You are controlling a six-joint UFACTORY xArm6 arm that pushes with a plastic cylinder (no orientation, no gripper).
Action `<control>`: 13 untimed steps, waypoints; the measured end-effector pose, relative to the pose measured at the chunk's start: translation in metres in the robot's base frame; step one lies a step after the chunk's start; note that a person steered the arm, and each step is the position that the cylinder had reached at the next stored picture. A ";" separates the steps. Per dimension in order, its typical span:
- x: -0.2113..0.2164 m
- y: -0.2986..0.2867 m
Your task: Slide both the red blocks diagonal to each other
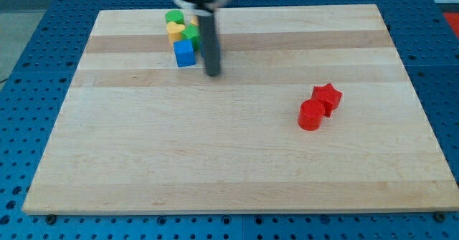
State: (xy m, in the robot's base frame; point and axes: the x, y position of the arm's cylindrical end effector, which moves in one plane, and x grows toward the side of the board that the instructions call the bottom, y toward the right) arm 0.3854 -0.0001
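Note:
Two red blocks sit touching at the view's right of the wooden board [215,154]. The red star [328,97] is up and to the right. The red cylinder [311,115] is down and to the left of it, so they stand diagonally. My tip [213,73] is far to their left, near the view's top, just right of a blue cube [184,54].
A cluster at the top left holds the blue cube, a yellow block [174,30], a green block [174,16] and another green block [192,33] partly hidden behind the rod. A blue pegboard table [43,46] surrounds the board.

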 end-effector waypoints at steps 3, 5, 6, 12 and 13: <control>0.124 0.279; 0.085 0.146; 0.068 0.092; 0.019 0.154; 0.031 0.138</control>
State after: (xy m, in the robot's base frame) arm 0.4163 0.1377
